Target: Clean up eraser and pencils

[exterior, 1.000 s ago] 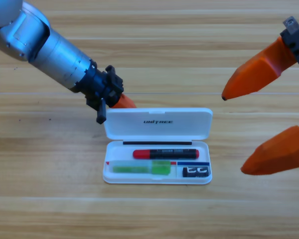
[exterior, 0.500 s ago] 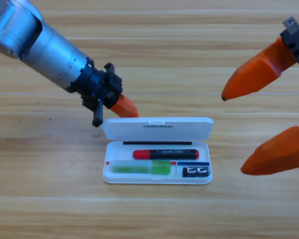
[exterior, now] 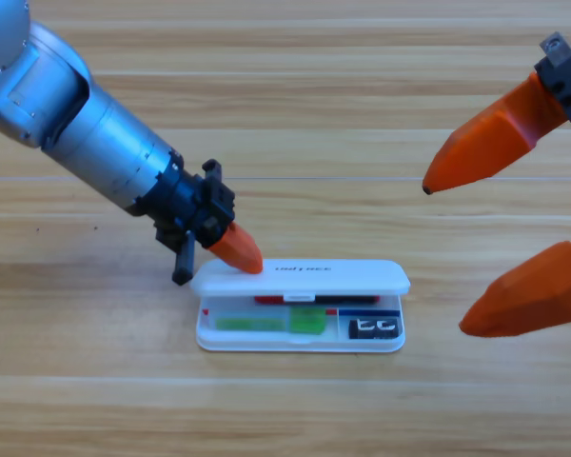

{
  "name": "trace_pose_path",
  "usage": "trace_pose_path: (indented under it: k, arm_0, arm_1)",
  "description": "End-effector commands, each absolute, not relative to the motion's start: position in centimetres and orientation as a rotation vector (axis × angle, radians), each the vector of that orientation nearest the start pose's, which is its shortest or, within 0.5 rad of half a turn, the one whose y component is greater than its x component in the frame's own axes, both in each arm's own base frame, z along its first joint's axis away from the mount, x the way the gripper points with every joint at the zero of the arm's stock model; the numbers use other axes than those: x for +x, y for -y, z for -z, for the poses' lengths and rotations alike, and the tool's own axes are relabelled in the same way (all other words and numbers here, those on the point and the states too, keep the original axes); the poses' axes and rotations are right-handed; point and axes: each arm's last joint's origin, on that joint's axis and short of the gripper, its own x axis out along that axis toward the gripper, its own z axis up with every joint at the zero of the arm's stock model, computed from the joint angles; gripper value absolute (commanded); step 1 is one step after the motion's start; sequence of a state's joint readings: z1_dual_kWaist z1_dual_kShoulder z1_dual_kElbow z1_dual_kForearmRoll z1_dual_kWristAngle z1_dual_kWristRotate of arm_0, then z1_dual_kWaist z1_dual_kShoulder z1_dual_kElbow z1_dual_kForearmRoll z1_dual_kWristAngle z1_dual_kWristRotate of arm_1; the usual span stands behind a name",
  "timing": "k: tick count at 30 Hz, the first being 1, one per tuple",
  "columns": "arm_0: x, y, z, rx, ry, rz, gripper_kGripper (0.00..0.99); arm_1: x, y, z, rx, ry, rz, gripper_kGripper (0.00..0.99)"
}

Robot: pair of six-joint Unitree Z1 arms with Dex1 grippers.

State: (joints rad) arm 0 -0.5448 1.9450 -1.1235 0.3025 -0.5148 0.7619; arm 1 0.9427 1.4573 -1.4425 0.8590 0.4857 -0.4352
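On the wooden table [exterior: 295, 86], left hand [exterior: 236, 249] touches the case lid [exterior: 305, 276], grip unclear; right hand [exterior: 500, 233] apart.

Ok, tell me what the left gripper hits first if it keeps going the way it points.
The left gripper points down and right at the white case's lid, its orange tip already at the lid's left end. It would likely press the half-closed lid first, though contact is hard to judge.

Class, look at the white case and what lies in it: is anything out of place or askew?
Nothing stands out. The eraser, green pencil and red pencil lie inside the case; the left claw rests on its half-lowered lid.
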Motion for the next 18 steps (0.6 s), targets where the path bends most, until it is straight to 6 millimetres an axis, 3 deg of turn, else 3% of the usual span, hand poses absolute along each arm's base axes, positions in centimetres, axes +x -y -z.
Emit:
trace_pose_path:
  k: [1,18]
  arm_0:
    - [28.8,22.1,-19.6,0.661,-0.769,1.372,0.0]
    - [27.4,23.2,-18.2,0.697,-0.764,1.394,0.0]
  arm_1:
    - [13.5,-21.9,-40.8,-0.531,-0.646,-1.523,0.959]
    - [13.5,-21.8,-40.7,-0.531,-0.651,-1.523,0.959]
